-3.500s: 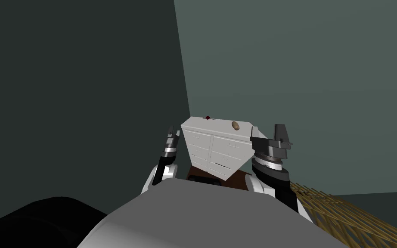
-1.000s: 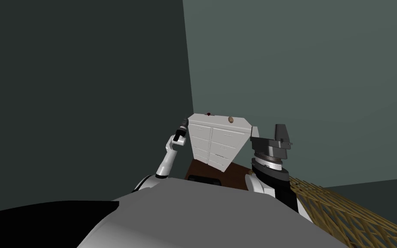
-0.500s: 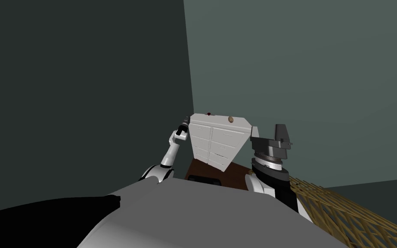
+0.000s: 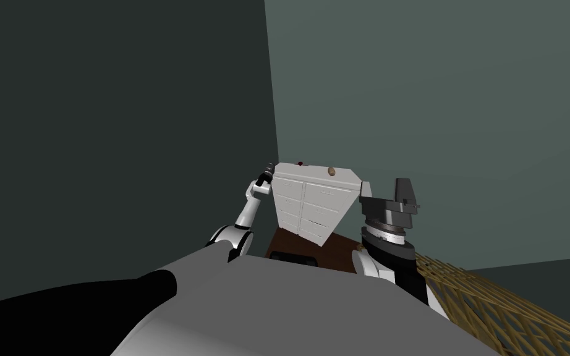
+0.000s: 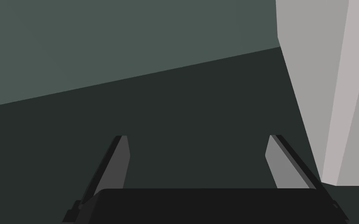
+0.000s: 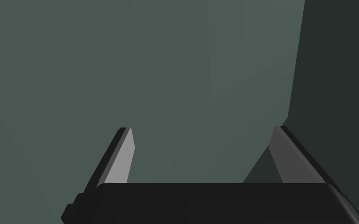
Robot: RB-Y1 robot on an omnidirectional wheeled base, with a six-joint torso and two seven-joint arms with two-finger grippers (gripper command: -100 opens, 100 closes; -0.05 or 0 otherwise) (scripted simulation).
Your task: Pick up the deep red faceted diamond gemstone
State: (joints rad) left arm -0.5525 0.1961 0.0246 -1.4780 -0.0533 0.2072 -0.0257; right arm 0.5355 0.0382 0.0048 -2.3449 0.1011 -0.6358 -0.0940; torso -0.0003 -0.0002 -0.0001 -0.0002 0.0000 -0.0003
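In the head view a white cabinet [image 4: 305, 204] with drawer fronts stands at the middle of the frame, in the corner where two grey-green walls meet. The gem [image 4: 300, 163] is a tiny dark red speck on the cabinet's top, near the far edge and left of centre. It is too small for its facets to be made out. A brown oval [image 4: 332, 170] lies on the same top, to the right of the gem and apart from it.

The left gripper [image 4: 267, 170] is raised just left of the cabinet's upper left corner, down and to the left of the gem and apart from it. In the left wrist view its fingers [image 5: 121, 163] stand spread wide, with dark wall between them and the cabinet's pale side just beside one of them.

The right gripper [image 4: 404, 191] sits right of the cabinet, a little right of the frame's middle. Its fingers [image 6: 122, 159] are spread wide as well.

A dark brown floor patch [image 4: 339, 250] shows under the cabinet. A tan lattice [image 4: 500, 306] runs into the lower right corner, and a black area [image 4: 61, 309] fills the lower left.
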